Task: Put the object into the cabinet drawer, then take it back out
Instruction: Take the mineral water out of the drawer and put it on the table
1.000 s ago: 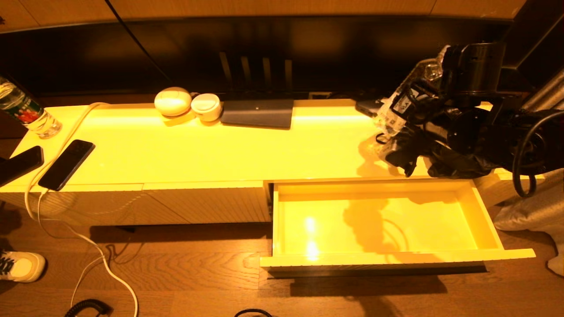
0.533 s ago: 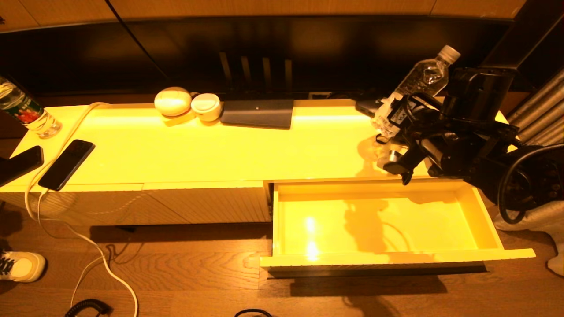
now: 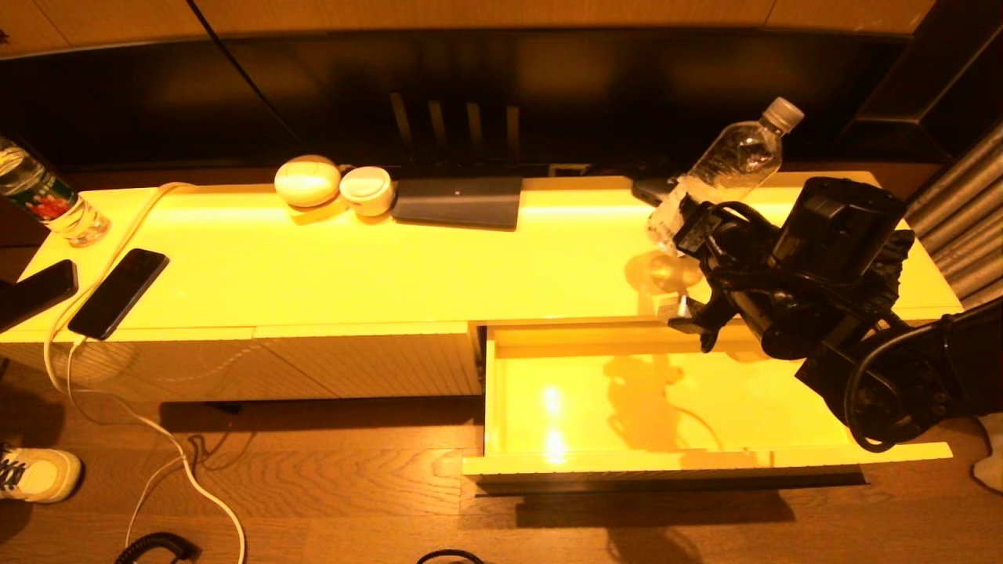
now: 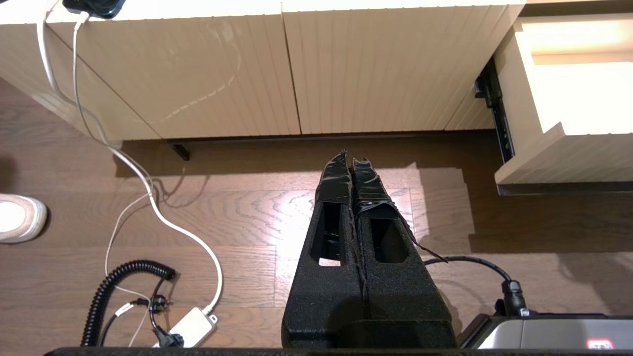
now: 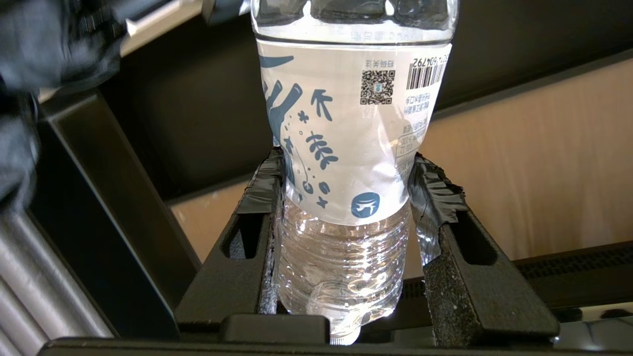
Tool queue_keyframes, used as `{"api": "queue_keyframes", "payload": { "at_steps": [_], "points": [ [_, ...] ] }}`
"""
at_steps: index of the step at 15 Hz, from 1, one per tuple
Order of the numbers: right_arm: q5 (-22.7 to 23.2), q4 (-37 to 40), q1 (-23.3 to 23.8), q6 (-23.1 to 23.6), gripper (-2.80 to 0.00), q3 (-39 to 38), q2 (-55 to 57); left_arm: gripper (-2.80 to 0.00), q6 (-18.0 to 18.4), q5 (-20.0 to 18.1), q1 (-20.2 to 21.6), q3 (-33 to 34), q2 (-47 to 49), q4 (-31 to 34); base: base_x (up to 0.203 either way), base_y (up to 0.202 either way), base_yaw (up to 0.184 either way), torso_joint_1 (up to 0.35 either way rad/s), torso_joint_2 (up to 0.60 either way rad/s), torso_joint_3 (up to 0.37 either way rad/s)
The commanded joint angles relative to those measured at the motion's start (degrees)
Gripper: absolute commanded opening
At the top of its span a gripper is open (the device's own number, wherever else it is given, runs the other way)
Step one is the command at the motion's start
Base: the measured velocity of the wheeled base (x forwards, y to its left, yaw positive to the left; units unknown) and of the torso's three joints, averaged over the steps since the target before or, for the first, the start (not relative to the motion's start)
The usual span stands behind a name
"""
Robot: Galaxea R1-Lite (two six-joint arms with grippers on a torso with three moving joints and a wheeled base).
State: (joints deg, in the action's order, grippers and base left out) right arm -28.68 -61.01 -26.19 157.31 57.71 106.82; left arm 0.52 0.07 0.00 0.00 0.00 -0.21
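Note:
A clear water bottle (image 3: 733,160) with a white cap and a white-and-blue label (image 5: 346,123) hangs tilted above the right end of the cabinet top, cap toward the wall. My right gripper (image 3: 683,235) is shut on its lower body, with a finger (image 5: 262,188) pressed against each side. The cabinet drawer (image 3: 705,458) stands pulled out just in front of and below the gripper, its glossy inside bare. Its ribbed front and dark slide rail show in the left wrist view as the drawer (image 4: 568,158). My left gripper (image 4: 352,160) is shut on nothing, low over the wooden floor.
The cabinet top (image 3: 392,266) carries two phones (image 3: 117,291) and a second bottle (image 3: 43,200) at the left. Two round white items (image 3: 307,180) and a dark pad (image 3: 458,201) lie at the back. Cables (image 3: 157,439) and a shoe (image 3: 35,472) are on the floor.
My right arm has swung toward the drawer's back edge. The bottle, at first mostly hidden behind the arm, now shows fully, tilted and slightly further left.

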Motion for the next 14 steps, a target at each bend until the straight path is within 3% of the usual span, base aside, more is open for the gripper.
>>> {"api": "queue_keyframes", "payload": {
  "at_steps": [1, 14],
  "points": [
    [0.07, -4.51, -0.46, 0.83, -2.80, -2.20, 3.02, -2.80, 0.00, 0.01, 0.00, 0.09, 0.00, -0.06, 0.000, 0.000, 0.000, 0.000, 0.00, 0.000],
    [1.24, -11.39, -0.80, 0.83, -2.80, -1.99, 9.29, -2.80, 0.00, 0.01, 0.00, 0.09, 0.00, -0.06, 0.000, 0.000, 0.000, 0.000, 0.00, 0.000]
  ]
}}
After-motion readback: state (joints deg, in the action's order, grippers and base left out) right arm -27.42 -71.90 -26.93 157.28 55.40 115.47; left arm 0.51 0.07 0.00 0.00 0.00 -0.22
